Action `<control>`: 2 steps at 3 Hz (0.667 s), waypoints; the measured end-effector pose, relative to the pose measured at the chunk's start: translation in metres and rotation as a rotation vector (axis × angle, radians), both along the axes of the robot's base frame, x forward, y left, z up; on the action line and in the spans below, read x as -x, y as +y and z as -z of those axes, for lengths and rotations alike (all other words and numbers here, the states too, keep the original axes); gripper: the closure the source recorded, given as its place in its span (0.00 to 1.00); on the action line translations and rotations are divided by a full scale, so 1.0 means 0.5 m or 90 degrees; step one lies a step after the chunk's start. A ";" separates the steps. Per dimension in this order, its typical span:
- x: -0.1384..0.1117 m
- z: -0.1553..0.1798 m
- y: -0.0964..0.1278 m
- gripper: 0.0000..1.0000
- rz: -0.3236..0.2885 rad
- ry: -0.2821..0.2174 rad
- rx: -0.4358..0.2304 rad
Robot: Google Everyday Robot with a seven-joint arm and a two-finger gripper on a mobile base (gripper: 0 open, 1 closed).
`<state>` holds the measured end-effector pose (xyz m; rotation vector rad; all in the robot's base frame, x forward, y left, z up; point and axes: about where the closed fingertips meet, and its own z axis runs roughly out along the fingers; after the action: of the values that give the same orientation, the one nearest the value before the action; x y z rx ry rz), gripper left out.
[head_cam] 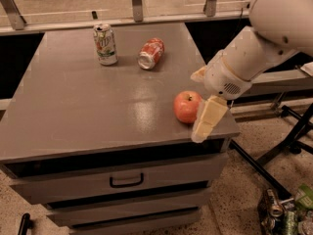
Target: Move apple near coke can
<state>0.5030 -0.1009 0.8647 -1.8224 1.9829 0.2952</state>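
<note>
The one camera looks down from a raised spot at the front of the grey flat-topped drawer cabinet (88, 116), facing its far edge and the metal rail posts (137, 1) behind. It stands fairly near: the cabinet top fills the left and middle, with the top drawer's black handle (126, 181) low in view and speckled floor (244, 195) at lower right. The bulky white robot arm (274, 38) enters from the upper right, close to the lens; its cream-coloured gripper (205, 112) hangs at the cabinet's near right corner.
</note>
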 end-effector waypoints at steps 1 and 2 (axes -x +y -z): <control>-0.008 0.018 0.016 0.00 -0.004 0.004 -0.014; -0.007 0.017 0.018 0.14 -0.005 0.004 -0.014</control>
<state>0.5065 -0.0918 0.8560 -1.8190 1.9691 0.3234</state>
